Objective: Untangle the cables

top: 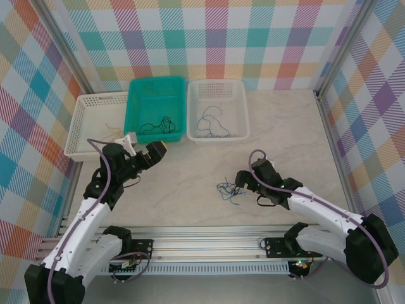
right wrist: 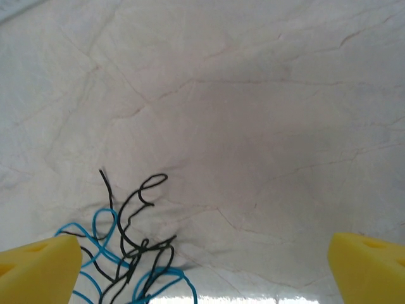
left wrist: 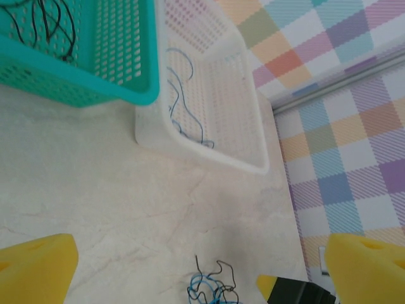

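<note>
The cables [top: 228, 189] are lying in a small blue-and-black clump on the table [top: 190, 202], in front of the right arm and well apart from the baskets. The right gripper [right wrist: 204, 269] is hanging low just beside them, fingers spread wide with nothing between them. In its wrist view the clump is sitting off toward one pad [right wrist: 38, 266] rather than in the middle. The left gripper [top: 145, 150] is hovering higher, near the teal basket [top: 133, 104], also wide and empty, and is looking across the table at the clump. The step in hand appears to be picking one strand out of the tangle. To do it well, the right gripper should probably be sliding sideways until a single strand, not the whole knot, is lying between the pads. The black end [right wrist: 104, 183] looks easiest, since it is sticking out free of the blue loops [right wrist: 171, 273]. Closing low and lifting slowly should let the rest fall away; if the clump is rising too, the left gripper may be needed to pin the blue. The teal basket is holding black wires [top: 158, 125] and the white basket [top: 245, 107] blue wires [top: 212, 123], so the black strand likely belongs in the teal.
</note>
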`<state>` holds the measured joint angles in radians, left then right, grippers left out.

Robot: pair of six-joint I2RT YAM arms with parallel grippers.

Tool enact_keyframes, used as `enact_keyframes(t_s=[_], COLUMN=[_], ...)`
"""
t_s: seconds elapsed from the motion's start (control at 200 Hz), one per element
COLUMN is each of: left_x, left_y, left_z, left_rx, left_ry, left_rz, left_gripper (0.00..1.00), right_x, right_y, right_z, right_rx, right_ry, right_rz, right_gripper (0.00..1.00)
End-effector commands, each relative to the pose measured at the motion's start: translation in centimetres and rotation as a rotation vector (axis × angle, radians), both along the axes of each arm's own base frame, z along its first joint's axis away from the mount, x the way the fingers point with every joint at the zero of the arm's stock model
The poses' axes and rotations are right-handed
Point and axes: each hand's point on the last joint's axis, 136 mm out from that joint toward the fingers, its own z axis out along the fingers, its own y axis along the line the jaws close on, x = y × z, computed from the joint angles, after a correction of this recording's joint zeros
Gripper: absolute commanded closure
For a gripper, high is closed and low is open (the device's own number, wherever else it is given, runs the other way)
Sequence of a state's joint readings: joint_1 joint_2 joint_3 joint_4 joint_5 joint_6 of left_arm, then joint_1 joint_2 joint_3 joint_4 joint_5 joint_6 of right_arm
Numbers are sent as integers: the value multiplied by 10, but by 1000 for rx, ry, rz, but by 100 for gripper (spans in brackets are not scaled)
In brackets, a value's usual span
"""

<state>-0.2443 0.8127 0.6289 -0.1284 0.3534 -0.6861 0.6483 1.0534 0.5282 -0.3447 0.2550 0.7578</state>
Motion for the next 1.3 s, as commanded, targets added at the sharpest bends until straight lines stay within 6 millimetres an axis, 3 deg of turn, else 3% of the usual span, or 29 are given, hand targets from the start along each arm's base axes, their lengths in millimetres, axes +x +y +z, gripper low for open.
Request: enact_keyframes(t_s=[0.0, 0.27, 0.4, 0.585, 0.675, 1.09, 1.295], left_x=[1, 5, 5, 6, 6, 4, 8], left_y=[-13, -27, -34, -38, -39, -50, -71], left_z=[1, 0, -5, -15, -13, -22, -22], left_rx=[-18, 1, 20, 45, 47, 66, 49], left_ry=[-40, -47, -35, -15, -23, -2, -6], left_rz=[-13, -46, -70, -72, -76, -111, -163], left_gripper=[0, 0, 0, 0, 0, 0, 0], right_x=[-11, -11, -14, -11, -11, -6, -2], right_y=[4, 29, 44, 42, 45, 52, 53], right_z=[-3, -2, 3, -6, -12, -27, -38], right_rx=[-27, 19, 71, 43, 67, 135, 137], right_ry=[65, 156, 215, 237, 242, 202, 178], right_rz=[91, 162, 119, -9, -52, -106, -106], right_gripper=[0, 7, 4, 5, 13, 30, 41])
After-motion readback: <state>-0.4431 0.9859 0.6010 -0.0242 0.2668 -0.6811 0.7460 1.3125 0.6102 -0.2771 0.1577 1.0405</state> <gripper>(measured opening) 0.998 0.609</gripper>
